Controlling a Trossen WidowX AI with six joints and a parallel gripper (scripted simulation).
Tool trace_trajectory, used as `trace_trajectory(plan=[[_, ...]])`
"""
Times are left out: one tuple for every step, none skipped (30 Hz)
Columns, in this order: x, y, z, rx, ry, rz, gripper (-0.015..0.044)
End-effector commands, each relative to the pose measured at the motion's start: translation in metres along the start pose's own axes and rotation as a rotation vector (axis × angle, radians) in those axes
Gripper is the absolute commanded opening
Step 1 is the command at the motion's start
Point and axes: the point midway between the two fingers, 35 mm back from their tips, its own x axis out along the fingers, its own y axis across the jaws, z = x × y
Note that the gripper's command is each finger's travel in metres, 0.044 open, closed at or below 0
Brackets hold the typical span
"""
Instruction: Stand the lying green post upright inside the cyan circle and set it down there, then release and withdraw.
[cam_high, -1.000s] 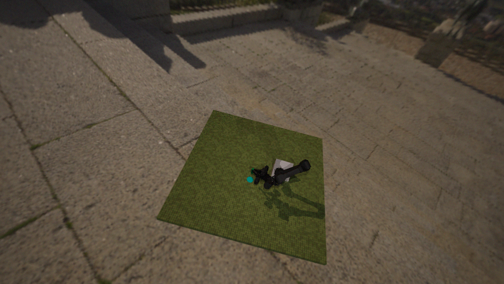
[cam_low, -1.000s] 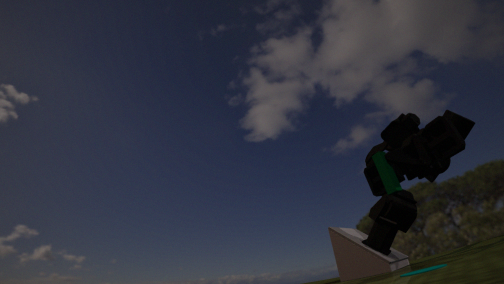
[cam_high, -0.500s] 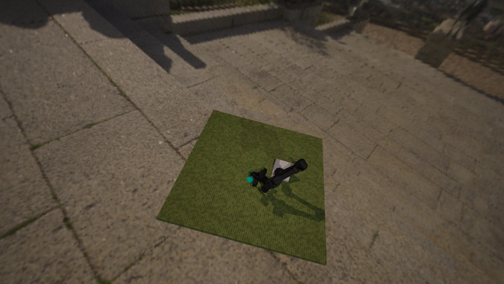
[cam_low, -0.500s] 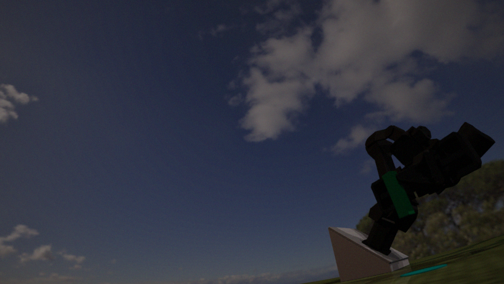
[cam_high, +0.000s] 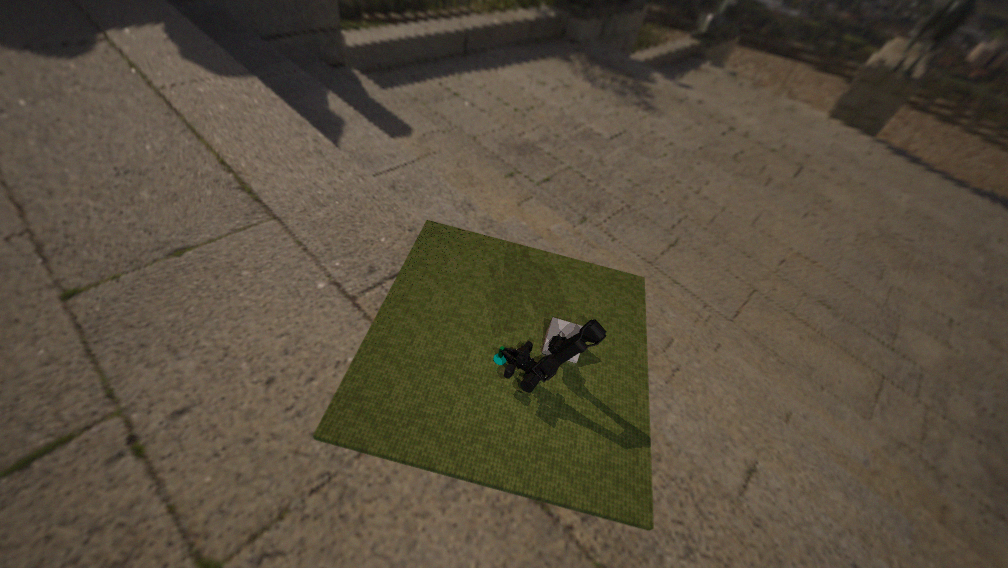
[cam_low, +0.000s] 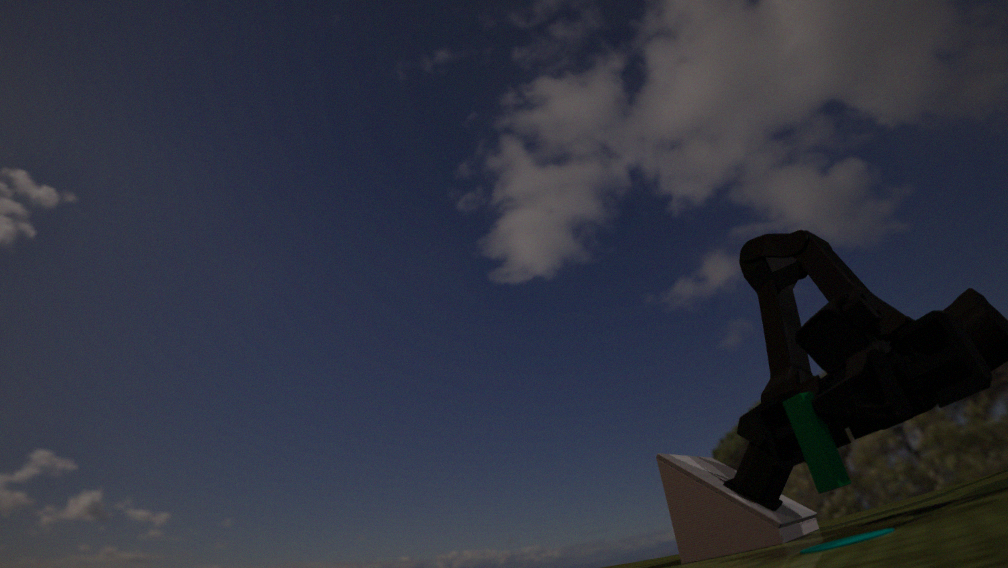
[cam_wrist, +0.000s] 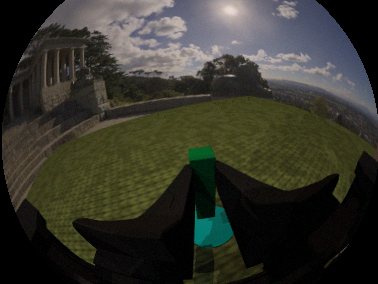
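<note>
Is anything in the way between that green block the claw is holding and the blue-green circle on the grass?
Nothing visible. The gripper holds the green rectangular post slightly tilted above the flat cyan circle, with only open air and grass mat between them.

Stone paving, green mat, cloudy sky

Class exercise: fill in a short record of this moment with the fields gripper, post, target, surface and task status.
gripper: gripper shut on the green post
post: green post held off the ground, near upright but tilted in the exterior view
target: cyan circle flat on the grass mat, below the post's lower end
surface: grass mat on stone paving
task status: post not yet set down; release and withdrawal not yet done
</note>
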Motion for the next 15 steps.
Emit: trace_trajectory(plan=[[0.000,-0.005,-0.010,-0.004,-0.008,-0.001,0.0023],[0.000,-0.005,-0.011,-0.004,-0.010,0.000,0.0023],[0.000,-0.005,-0.013,-0.004,-0.011,0.001,0.0023],[0.000,-0.006,-0.013,-0.004,-0.011,0.001,0.0023],[0.000,-0.006,-0.013,-0.003,-0.011,0.001,0.0023],[0.000,-0.006,-0.014,-0.003,-0.010,0.001,0.0023],[0.000,-0.005,-0.016,-0.003,-0.010,0.001,0.0023],[0.001,-0.005,-0.019,-0.003,-0.009,0.002,0.0023],[0.001,-0.005,-0.021,-0.003,-0.008,0.002,0.0023],[0.002,-0.005,-0.024,-0.003,-0.007,0.002,0.0023],[0.002,-0.006,-0.026,-0.003,-0.006,0.002,0.0023],[0.003,-0.006,-0.028,-0.003,-0.005,0.002,0.0023],[0.003,-0.006,-0.030,-0.002,-0.004,0.002,0.0023],[0.003,-0.006,-0.031,-0.002,-0.003,0.003,0.0023],[0.003,-0.006,-0.032,-0.002,-0.003,0.003,0.0023]])
